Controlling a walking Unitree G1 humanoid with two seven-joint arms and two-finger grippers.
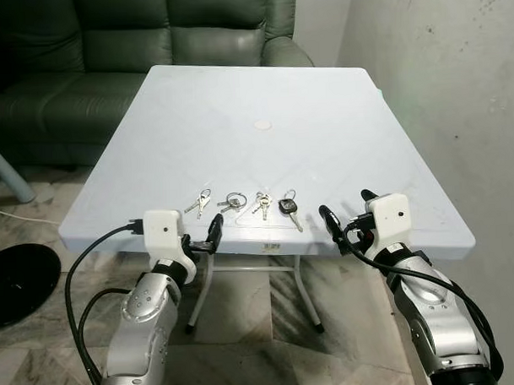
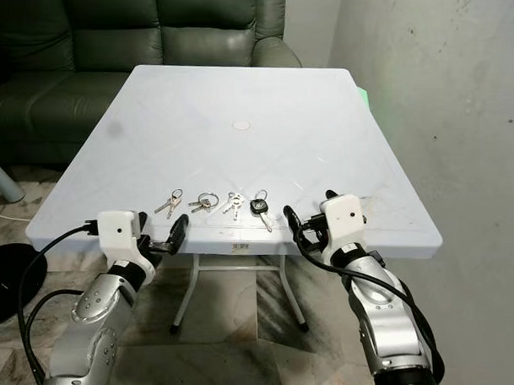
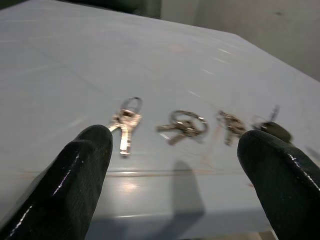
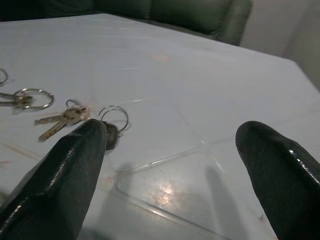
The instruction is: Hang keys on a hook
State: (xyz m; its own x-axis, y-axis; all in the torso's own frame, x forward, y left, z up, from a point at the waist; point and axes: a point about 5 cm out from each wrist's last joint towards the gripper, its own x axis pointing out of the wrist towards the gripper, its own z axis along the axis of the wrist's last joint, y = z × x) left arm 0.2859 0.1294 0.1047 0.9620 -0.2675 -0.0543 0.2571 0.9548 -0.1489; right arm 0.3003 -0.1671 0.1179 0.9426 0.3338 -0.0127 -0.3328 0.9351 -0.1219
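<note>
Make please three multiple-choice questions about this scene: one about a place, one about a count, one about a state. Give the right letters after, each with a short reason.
1. Where do the key sets lie?
A. near the front edge of the white table
B. on the sofa
C. on the floor

2. How many key sets are in the row?
A. two
B. four
C. six

3. How are the two grippers?
A. both shut on keys
B. left shut, right open
C. both open and holding nothing

Answers:
1 A: the sets lie in a row along the table edge nearest the robot.
2 B: from the robot's left, first key set, second key set, third key set, and black-headed key.
3 C: left gripper and right gripper hang just off the table edge, and each wrist view shows its fingers spread apart with nothing between.
</note>
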